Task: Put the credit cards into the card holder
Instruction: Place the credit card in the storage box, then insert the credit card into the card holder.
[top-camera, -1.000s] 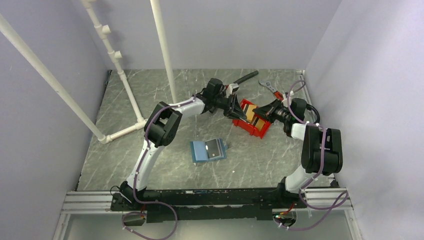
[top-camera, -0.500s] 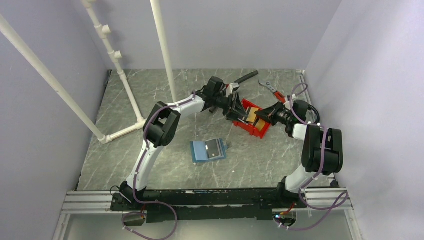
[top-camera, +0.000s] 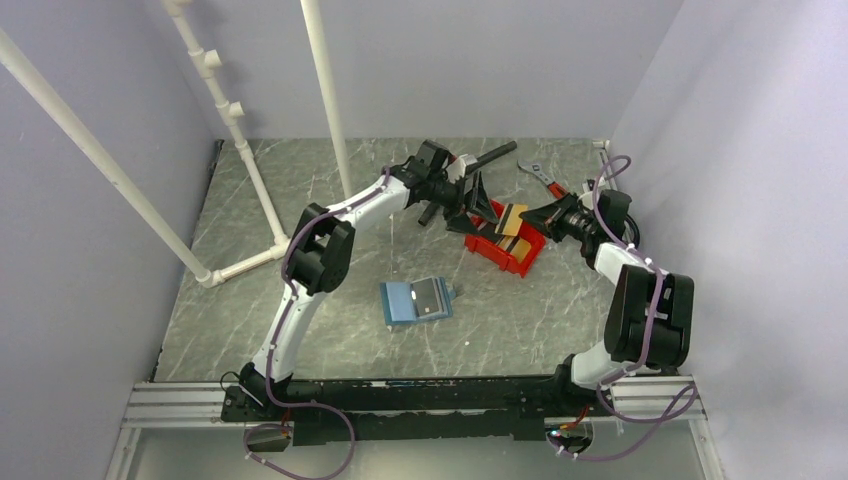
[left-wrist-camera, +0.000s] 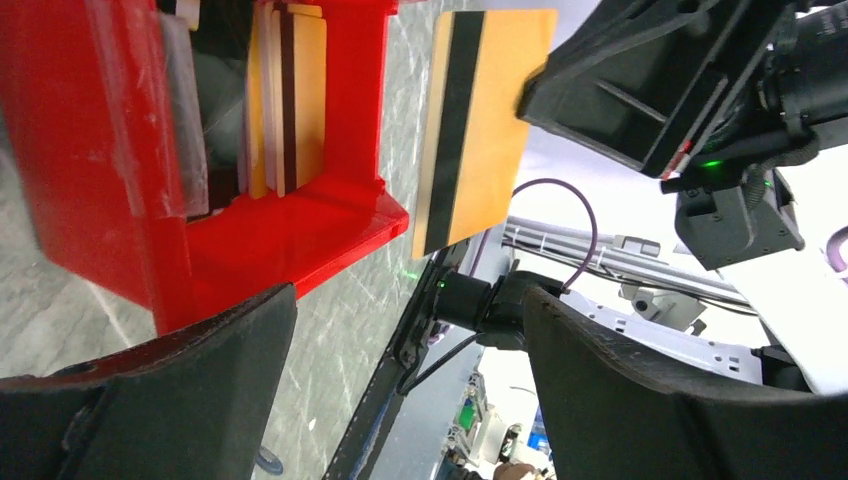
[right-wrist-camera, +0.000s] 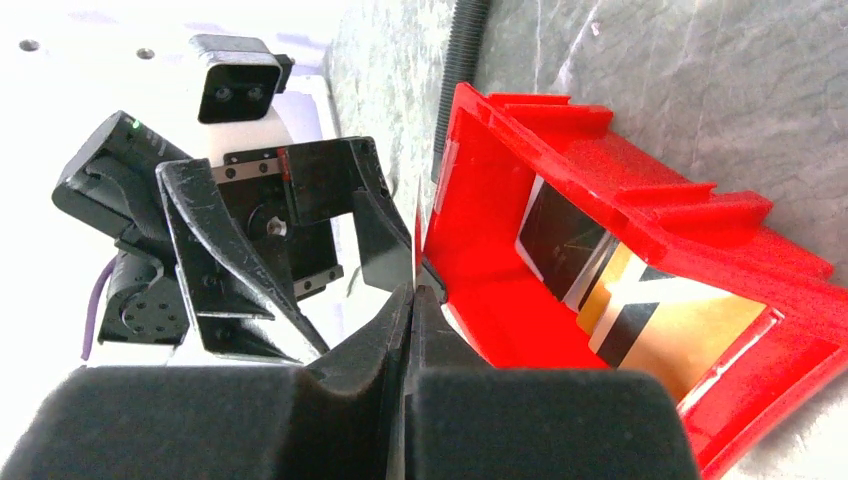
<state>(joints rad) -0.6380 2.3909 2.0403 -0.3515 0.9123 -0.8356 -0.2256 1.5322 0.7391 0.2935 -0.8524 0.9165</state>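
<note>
Right claw (right-wrist-camera: 413, 295) pinched together on a tan credit card (left-wrist-camera: 480, 120), held aloft by the red bin (left-wrist-camera: 340, 225); left claw (left-wrist-camera: 410, 300) gapes apart beside it; more cards (left-wrist-camera: 290, 100) stand inside; blue card holder (top-camera: 416, 300) lies open on the counter (top-camera: 300, 200), well apart.

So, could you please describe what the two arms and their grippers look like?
The left arm and right arm have white links joined by black joints, with a purple cable running along each. The left gripper and right gripper are black, with broad wedge-shaped fingers tapering to the tips; each body carries a small green light.
</note>
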